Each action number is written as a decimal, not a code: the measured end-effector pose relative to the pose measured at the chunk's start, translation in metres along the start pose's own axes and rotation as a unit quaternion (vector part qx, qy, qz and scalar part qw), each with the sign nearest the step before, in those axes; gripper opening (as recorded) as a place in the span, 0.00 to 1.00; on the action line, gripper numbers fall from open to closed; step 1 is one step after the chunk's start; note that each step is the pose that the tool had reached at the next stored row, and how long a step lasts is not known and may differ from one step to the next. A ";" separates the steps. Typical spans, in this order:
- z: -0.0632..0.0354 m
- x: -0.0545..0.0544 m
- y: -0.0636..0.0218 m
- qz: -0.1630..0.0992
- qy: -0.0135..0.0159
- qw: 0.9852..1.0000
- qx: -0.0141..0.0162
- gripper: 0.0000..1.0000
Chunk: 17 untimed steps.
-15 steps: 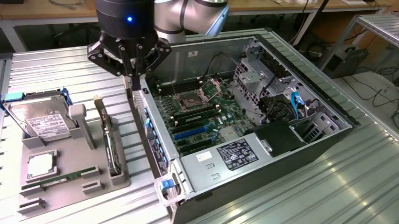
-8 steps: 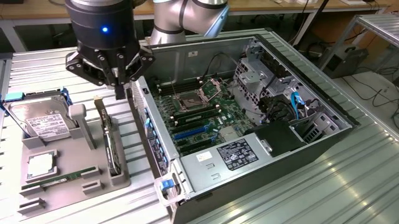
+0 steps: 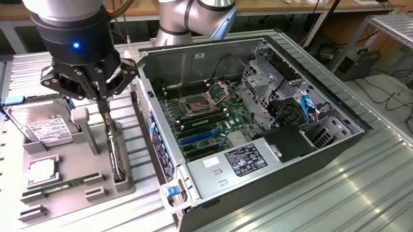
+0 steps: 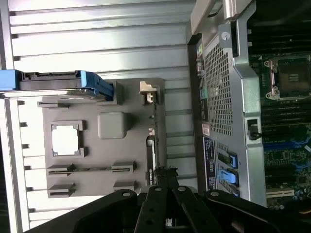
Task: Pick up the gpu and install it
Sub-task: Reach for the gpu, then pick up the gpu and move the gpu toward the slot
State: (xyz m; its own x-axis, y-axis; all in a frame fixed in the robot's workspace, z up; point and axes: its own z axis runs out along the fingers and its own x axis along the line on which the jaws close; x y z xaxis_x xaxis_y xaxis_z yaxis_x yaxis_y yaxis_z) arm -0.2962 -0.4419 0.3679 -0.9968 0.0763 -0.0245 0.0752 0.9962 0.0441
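Exterior view first: your tool (image 3: 107, 121) hangs below the arm at 10 o'clock in the picture, its 2 long fingers pressed together into a single thin blade. The tips come down onto the upper edge of the gpu (image 3: 116, 159). You cannot tell from here whether the card is pinched between them or merely touched.

The gpu stands on edge in a slot along the 3 o'clock side of the grey tray (image 3: 65, 162), just beside the open computer case (image 3: 193, 63). The case lies at 3 o'clock from the tray on the ribbed metal tabletop (image 3: 322, 193), with its motherboard (image 3: 206, 121) exposed.

On the same tray, the hard drive (image 3: 42, 125) sits at 9 o'clock from the tool, and the green memory stick (image 3: 61, 186) lies flat toward 7 o'clock.

Wrist view: the tool (image 4: 165, 171) shows its closed tips against the end of the gpu (image 4: 152, 150), seen edge-on in the tray (image 4: 97, 155), with the hard drive (image 4: 58, 80) well apart.
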 end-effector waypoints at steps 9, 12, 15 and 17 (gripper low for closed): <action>0.0048 0.005 -0.0006 0.000 0.000 1.000 0.000 0.11; 0.0048 0.005 -0.0006 0.000 0.000 1.000 0.000 0.11; 0.0048 0.005 -0.0006 0.000 0.000 1.000 0.000 0.11; 0.0048 0.005 -0.0006 0.000 0.000 1.000 0.000 0.11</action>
State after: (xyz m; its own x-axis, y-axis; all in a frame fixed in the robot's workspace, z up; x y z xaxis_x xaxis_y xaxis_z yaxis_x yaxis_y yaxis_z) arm -0.3007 -0.4419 0.3629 -0.9968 0.0762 -0.0245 0.0751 0.9962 0.0442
